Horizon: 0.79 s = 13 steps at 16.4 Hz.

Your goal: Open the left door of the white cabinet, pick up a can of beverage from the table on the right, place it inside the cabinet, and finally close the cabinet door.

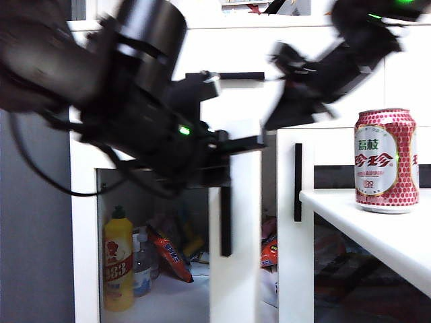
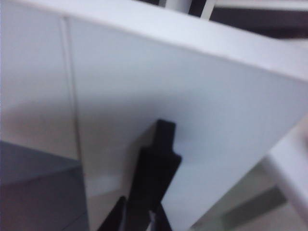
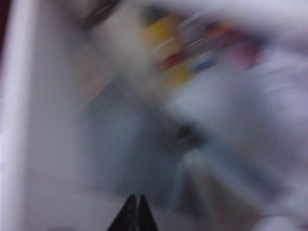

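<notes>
Door (image 1: pixel 232 256) is standing open; left gripper (image 2: pixel 161 132) is closed on it and right gripper (image 3: pixel 136 204) is pressed together, empty. Right one should be spreading before approaching the can (image 1: pixel 386 161).

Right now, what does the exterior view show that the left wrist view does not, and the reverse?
Only the exterior view shows the can of beverage upright on the table, the left door swung open, the yellow bottle and snack packets inside the white cabinet, and the right gripper, blurred, raised left of the can. Only the left wrist view shows a close white panel right in front of the lens. Both show the left gripper, its jaws shut on the open door, near the cabinet.
</notes>
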Each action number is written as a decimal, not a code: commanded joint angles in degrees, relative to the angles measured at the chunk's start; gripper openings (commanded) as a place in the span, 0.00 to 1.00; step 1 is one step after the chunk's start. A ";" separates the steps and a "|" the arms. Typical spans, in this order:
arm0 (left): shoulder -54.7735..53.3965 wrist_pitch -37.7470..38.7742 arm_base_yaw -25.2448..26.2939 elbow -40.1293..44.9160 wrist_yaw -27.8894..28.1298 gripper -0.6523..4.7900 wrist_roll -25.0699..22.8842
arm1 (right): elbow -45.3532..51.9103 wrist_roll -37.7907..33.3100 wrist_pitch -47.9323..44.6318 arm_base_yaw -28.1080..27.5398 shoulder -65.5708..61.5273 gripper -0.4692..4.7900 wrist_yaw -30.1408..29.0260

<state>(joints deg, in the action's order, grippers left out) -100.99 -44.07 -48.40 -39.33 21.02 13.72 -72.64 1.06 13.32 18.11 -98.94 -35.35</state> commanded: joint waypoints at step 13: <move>37.77 -9.81 0.96 17.88 1.29 0.11 0.85 | -0.26 -3.52 7.96 15.78 -1.22 0.08 -13.55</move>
<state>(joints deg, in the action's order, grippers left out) -62.89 -56.34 -47.55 -21.71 22.15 14.66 -72.82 -1.93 22.00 33.21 -99.35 -47.40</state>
